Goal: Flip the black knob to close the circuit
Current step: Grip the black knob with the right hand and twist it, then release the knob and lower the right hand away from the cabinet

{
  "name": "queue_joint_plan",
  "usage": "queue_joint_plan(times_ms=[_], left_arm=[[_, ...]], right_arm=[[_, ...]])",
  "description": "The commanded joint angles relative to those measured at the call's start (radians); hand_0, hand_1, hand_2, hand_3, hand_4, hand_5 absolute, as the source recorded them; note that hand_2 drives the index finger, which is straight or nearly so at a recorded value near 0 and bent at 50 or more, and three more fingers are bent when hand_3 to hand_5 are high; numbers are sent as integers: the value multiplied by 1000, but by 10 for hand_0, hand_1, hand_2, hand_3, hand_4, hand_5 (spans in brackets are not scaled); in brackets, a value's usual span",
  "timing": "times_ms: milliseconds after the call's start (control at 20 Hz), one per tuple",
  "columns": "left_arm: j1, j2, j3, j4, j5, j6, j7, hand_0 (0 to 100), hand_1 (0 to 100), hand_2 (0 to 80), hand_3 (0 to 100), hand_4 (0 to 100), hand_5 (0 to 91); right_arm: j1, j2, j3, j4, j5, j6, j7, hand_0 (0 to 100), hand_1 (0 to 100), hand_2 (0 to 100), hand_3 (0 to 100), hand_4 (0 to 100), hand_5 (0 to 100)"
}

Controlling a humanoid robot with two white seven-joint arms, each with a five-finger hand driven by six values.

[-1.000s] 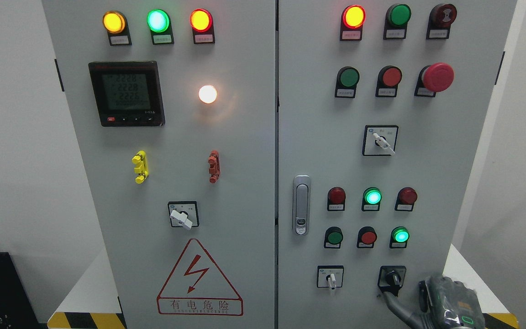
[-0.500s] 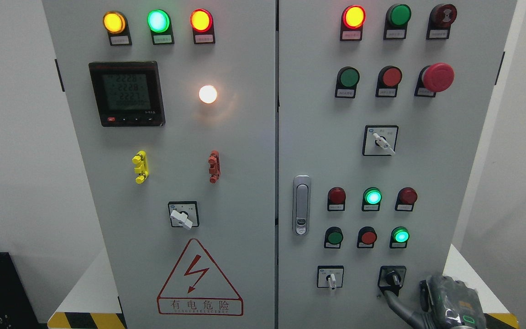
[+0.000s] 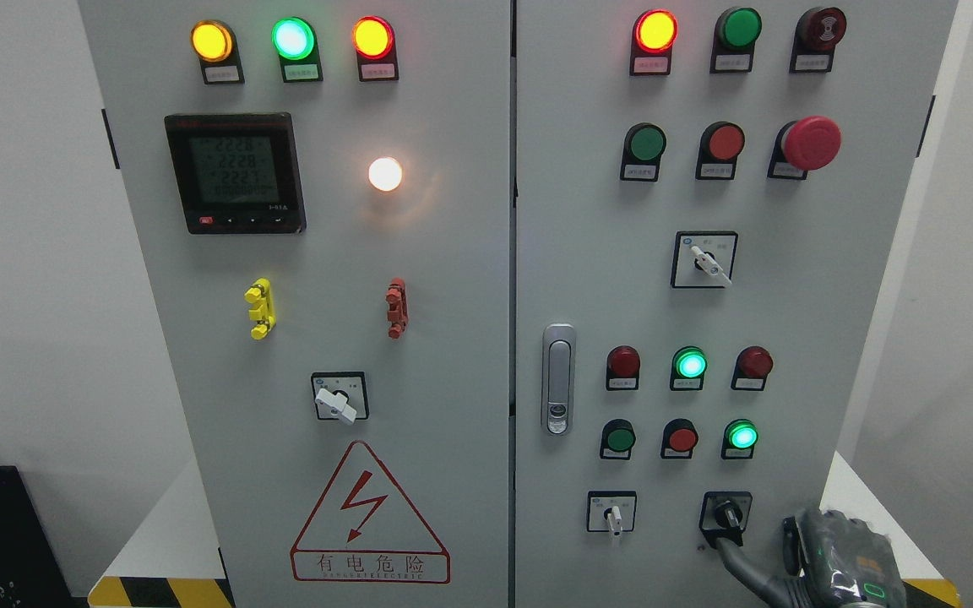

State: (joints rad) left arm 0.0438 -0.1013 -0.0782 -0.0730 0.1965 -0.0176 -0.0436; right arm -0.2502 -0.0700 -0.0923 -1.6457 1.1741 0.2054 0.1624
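Just above right hand (image 3: 824, 561) fingertip, black knob (image 3: 727, 513)

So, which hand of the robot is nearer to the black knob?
Right. The right hand is just below and right of the black knob, one finger reaching up beneath it. The left hand is not in view.

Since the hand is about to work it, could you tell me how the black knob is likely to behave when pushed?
The black knob sits in a panel-mounted plate, so it should probably turn, not lift. Its small, glossy-looking lever may slip under the right hand's finger.
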Motion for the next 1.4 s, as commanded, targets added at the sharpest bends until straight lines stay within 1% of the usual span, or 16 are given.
queue_joint_plan(times_ms=[0, 200, 550, 700, 800, 900, 1000, 1050, 1150, 1250, 1350], left_arm=[[1, 0, 0, -1, 1, -1, 1, 120, 556, 0, 0, 0, 0], [-1, 0, 0, 1, -2, -1, 1, 120, 556, 0, 0, 0, 0], [-1, 0, 0, 1, -2, -1, 1, 120, 556, 0, 0, 0, 0], [1, 0, 0, -1, 1, -1, 1, 120, 556, 0, 0, 0, 0], [1, 0, 0, 1, 1, -1, 1, 120, 556, 0, 0, 0, 0], [-1, 0, 0, 1, 1, -1, 1, 120, 556, 0, 0, 0, 0], [-1, 0, 0, 1, 1, -1, 1, 120, 556, 0, 0, 0, 0], [-1, 0, 0, -1, -2, -1, 1, 120, 556, 0, 0, 0, 0], [1, 0, 0, -1, -2, -1, 1, 120, 556, 0, 0, 0, 0], [-1, 0, 0, 1, -2, -1, 1, 120, 556, 0, 0, 0, 0], [1, 0, 0, 1, 1, -1, 1, 120, 556, 0, 0, 0, 0]], right_arm=[[-1, 1, -17, -6, -2, 3, -3, 0, 137, 933, 1000, 865, 895], [-1, 1, -18, -8, -5, 19, -1, 0, 131, 933, 1000, 865, 895], [0, 1, -17, -11, -5, 20, -3, 0, 129, 932, 1000, 865, 895], [3, 1, 0, -9, -5, 22, -9, 0, 128, 932, 1000, 865, 896], [5, 6, 26, -8, -5, 20, -12, 0, 126, 932, 1000, 865, 896], [6, 35, 55, -5, -4, 23, -21, 0, 127, 933, 1000, 865, 897], [9, 45, 74, 3, -4, 23, -43, 0, 127, 932, 1000, 864, 897], [9, 59, 83, 6, -4, 23, -47, 0, 128, 932, 1000, 864, 897], [14, 85, 83, 12, -4, 22, -47, 0, 127, 932, 1000, 863, 897], [31, 90, 76, 12, -5, 20, -52, 0, 127, 930, 1000, 863, 899], [52, 90, 65, 6, -7, 16, -72, 0, 128, 927, 1000, 863, 901]])
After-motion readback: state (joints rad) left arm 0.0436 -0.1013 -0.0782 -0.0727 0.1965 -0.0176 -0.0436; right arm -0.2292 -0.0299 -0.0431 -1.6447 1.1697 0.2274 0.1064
